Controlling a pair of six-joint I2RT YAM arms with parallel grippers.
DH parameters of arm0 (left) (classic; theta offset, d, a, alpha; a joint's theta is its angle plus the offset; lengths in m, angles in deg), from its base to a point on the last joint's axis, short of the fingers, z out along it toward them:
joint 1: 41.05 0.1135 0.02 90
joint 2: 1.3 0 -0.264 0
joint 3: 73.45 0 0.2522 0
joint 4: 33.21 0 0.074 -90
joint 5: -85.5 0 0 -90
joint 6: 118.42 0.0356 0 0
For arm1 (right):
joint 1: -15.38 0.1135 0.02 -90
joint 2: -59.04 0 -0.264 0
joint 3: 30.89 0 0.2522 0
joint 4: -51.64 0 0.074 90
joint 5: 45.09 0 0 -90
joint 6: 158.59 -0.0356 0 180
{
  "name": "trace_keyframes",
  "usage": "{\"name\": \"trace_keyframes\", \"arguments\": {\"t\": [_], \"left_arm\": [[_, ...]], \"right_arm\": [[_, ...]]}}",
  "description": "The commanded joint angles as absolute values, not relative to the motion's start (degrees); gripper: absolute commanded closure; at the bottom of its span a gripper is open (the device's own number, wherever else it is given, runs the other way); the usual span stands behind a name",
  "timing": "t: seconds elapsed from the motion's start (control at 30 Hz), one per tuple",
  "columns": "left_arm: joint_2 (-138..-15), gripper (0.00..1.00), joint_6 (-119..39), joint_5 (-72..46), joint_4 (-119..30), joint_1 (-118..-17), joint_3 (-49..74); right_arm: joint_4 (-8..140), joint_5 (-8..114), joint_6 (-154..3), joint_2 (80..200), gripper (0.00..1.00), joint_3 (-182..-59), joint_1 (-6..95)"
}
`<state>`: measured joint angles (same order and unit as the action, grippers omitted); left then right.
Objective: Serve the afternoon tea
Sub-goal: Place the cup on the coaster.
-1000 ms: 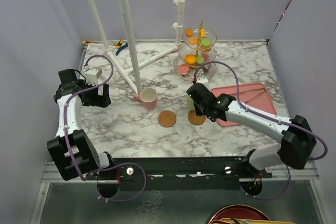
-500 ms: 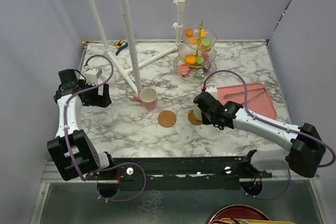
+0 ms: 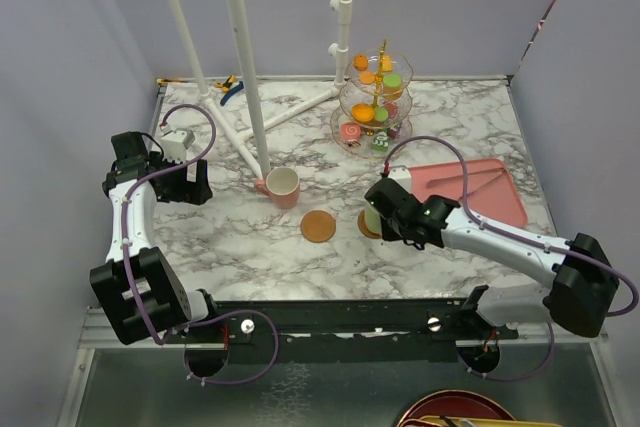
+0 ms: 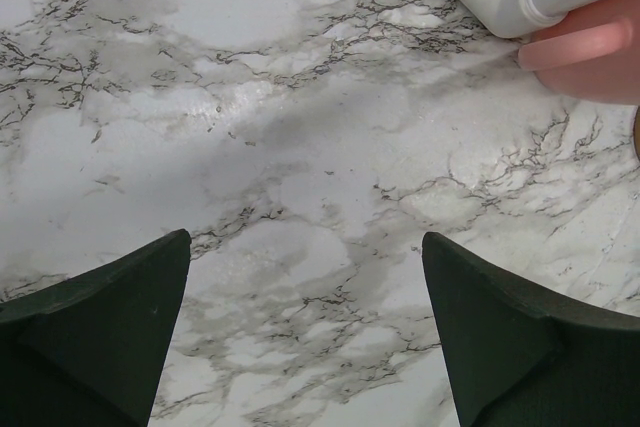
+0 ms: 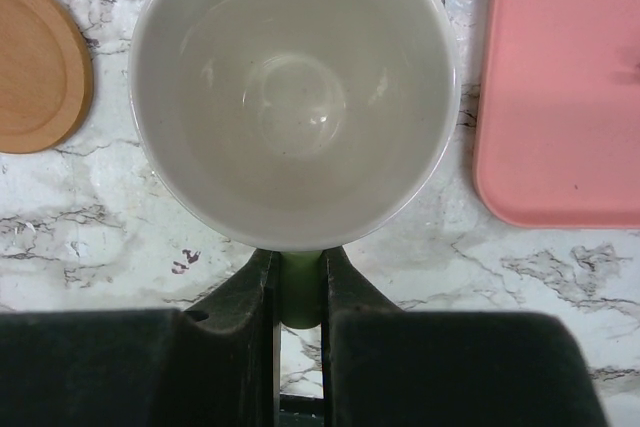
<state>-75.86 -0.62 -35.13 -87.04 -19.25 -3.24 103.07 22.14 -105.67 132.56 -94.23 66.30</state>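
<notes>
Pale-green mug (image 5: pixel 295 97) was pinched by its handle in the nearly closed right end effector (image 5: pixel 297 287), with a coaster (image 5: pixel 35 62) at its 9 o'clock on the counter (image 5: pixel 80 227). The mug was judged rigid, glazed-slick and chippable, and the handle pinch prone to pivoting. Left end effector (image 4: pixel 305 242) was seen fully open and empty.

- Table (image 4: pixel 300 147): smooth marble-look top with a slight sheen.
- Pale-green mug (image 5: pixel 295 97): glossy glazed ceramic.
- Coaster (image 5: pixel 35 62): matt wood.
- Tray (image 5: pixel 570 87): smooth matt plastic.
- Stand (image 3: pixel 375 97): clear glass, gold stem.
</notes>
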Motion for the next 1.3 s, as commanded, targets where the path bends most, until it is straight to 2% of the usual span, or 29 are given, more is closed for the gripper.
{"name": "trace_keyframes", "arguments": {"t": [0.0,0.87,1.07,1.13,1.27], "left_arm": [[-75.2,0.01,-1.1,-37.1,-87.6,-18.9,-2.9],[-74.8,0.01,-0.9,-37.3,-87.5,-18.9,-3.5],[-74.4,0.01,-1.1,-37.3,-87.5,-18.9,-2.8],[-74.6,0.01,-1.4,-37.4,-87.5,-18.8,-2.5],[-74.7,0.01,-1.5,-37.4,-87.5,-18.8,-2.4]], "right_arm": [[102.0,22.5,-106.8,133.8,0.99,-95.3,66.6],[99.8,12.4,-105.9,146.2,0.99,-94.6,66.6],[99.1,14.2,-106.3,144.7,0.99,-93.5,66.6],[98.9,14.8,-106.3,143.7,0.94,-92.8,66.6],[99.1,15.3,-106.8,142.3,0.70,-91.9,66.6]]}}
